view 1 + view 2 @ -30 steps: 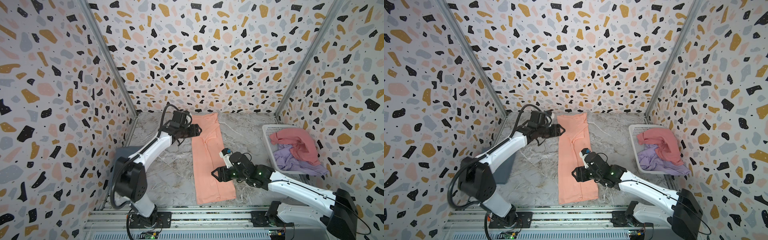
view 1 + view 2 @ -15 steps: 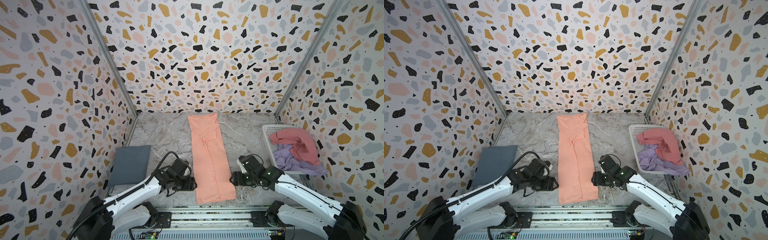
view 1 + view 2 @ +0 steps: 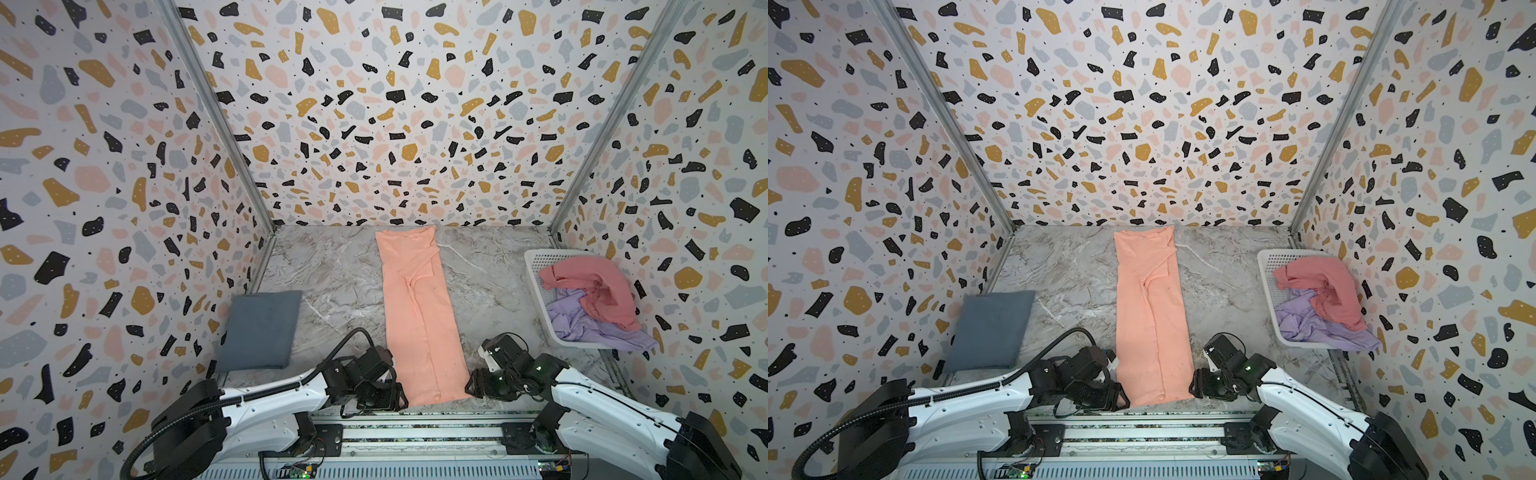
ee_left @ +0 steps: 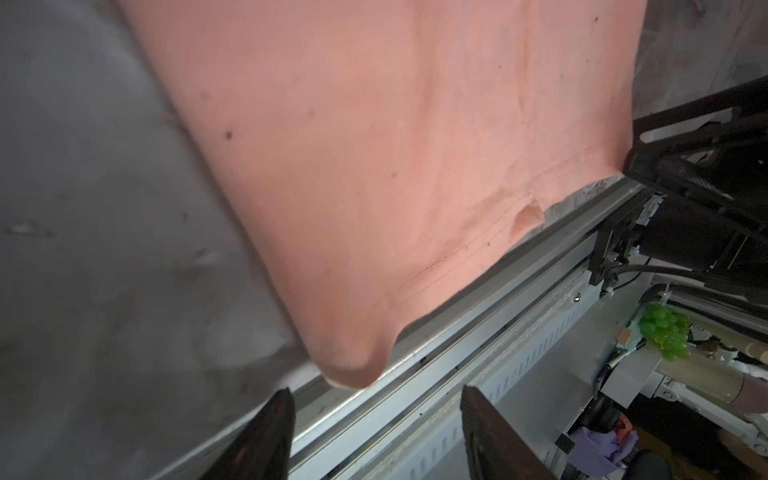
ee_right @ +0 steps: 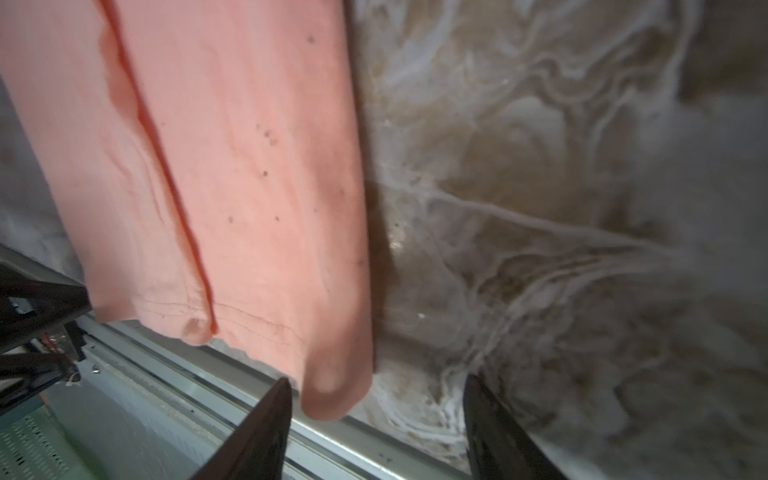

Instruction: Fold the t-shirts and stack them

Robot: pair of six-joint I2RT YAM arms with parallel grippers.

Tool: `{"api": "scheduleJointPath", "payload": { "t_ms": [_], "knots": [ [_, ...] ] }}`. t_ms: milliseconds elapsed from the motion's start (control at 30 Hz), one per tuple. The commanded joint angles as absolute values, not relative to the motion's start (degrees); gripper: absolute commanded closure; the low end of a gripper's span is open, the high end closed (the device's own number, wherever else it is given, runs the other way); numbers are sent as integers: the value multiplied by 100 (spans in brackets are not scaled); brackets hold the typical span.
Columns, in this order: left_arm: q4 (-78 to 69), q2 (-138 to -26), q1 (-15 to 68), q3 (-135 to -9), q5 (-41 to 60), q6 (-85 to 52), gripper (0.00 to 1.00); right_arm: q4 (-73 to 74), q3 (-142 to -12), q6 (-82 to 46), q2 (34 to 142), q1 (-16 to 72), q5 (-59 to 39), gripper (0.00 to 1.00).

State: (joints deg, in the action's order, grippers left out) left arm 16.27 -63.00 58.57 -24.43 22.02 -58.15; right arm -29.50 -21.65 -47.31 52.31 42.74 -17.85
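A: Item one?
B: Peach-orange t-shirt [image 3: 419, 316], long flat folded strip; hem corners just ahead of left end effector [image 3: 400, 399] and right end effector [image 3: 469, 384].
A: Rest?
B: Slate-grey t-shirt [image 3: 259, 328], folded square, beyond the left. Dusty-rose t-shirt [image 3: 590, 291] crumpled atop lavender t-shirt [image 3: 582, 328], beyond the right.

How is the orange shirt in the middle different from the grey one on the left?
The orange shirt is a long narrow strip spanning the table front to back; the grey shirt is a short, compact rectangle. The orange shirt lies in the middle; the grey shirt sits at the left edge. Both lie flat on the table, held by nothing.
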Motion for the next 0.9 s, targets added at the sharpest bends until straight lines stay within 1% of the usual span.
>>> {"api": "scheduleJointPath", "payload": {
  "t_ms": [0, 67, 133, 167, 233, 300, 400, 433, 500, 600, 667, 767, 867],
  "knots": [
    [1351, -6405, 5880, -2347, 2277, -5912, 39, -2419, -1984, -5012, 5400, 4406, -1907, 35],
    [1377, -6537, 5880, -2372, 2178, -5836, 44, -2281, -1938, -5074, 5564, 4497, -1818, 38],
    [1277, -6714, 5880, -2403, 2153, -5769, 51, -2109, -1908, -5105, 5687, 4567, -1786, 45],
    [1232, -6796, 5884, -2408, 2154, -5760, 55, -2043, -1903, -5139, 5724, 4585, -1791, 51],
    [1143, -6921, 5880, -2403, 2205, -5699, 66, -1941, -1890, -5231, 5790, 4676, -1792, 67],
    [1159, -6890, 5881, -2400, 2187, -5673, 76, -1922, -1913, -5277, 5831, 4797, -1762, 80],
    [1314, -6625, 5880, -2432, 2100, -5665, 91, -1975, -2037, -5330, 5798, 5086, -1716, 92],
    [1447, -6521, 5880, -2462, 2094, -5649, 99, -2024, -2124, -5375, 5762, 5237, -1664, 95],
    [1766, -6267, 5881, -2541, 2072, -5604, 100, -2203, -2327, -5572, 5691, 5573, -1453, 100],
    [2274, -5787, 5881, -2744, 1970, -5539, 100, -2505, -2675, -5947, 5593, 6037, -978, 100],
    [2447, -5512, 5880, -2898, 1968, -5567, 100, -2635, -2939, -6079, 5549, 6135, -697, 100],
    [2645, -5346, 5844, -3270, 1786, -5426, 100, -2726, -3475, -5986, 5518, 6098, -182, 100],
    [2841, -5759, 5505, -3848, 1746, -4803, 100, -2670, -4035, -5500, 5797, 5601, -109, 100]
  ]
}}
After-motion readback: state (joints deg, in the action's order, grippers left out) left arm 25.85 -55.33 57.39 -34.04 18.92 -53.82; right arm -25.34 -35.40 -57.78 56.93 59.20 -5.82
